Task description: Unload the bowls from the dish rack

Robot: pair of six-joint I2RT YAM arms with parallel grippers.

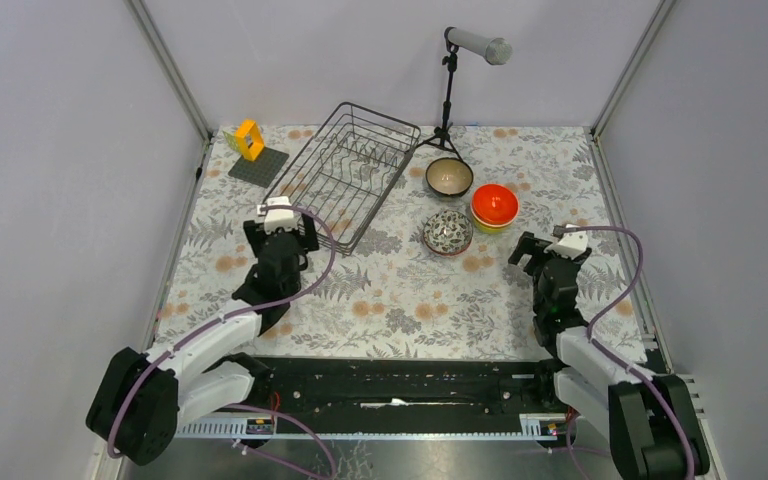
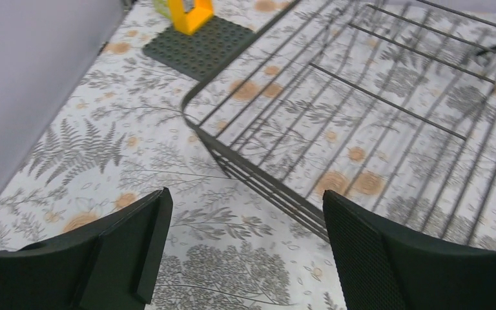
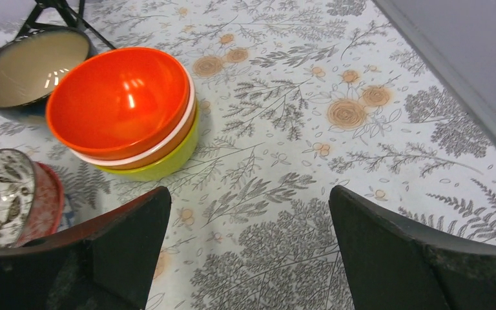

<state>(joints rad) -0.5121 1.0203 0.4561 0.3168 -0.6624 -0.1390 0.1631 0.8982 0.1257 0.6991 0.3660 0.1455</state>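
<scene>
The dish rack (image 1: 352, 165), a dark wire basket, stands at the back left with no bowl in it; its near corner (image 2: 258, 175) shows in the left wrist view. To its right on the cloth sit a dark bowl with a beige inside (image 1: 449, 177) (image 3: 29, 68), an orange bowl (image 1: 494, 204) (image 3: 116, 97) on top of a stack with a yellow-green bowl (image 3: 168, 160) at the bottom, and a patterned bowl (image 1: 448, 232) (image 3: 0, 190) nested in a pink one (image 3: 46, 200). My left gripper (image 1: 282, 230) (image 2: 245, 213) is open just before the rack's corner. My right gripper (image 1: 540, 252) (image 3: 248, 213) is open, right of the bowls.
A yellow-orange block (image 1: 250, 139) (image 2: 190, 13) stands on a flat dark square plate (image 1: 258, 166) (image 2: 203, 48) at the back left. A black tripod with a grey cylinder (image 1: 449, 95) rises behind the bowls. Walls close in the cloth on three sides.
</scene>
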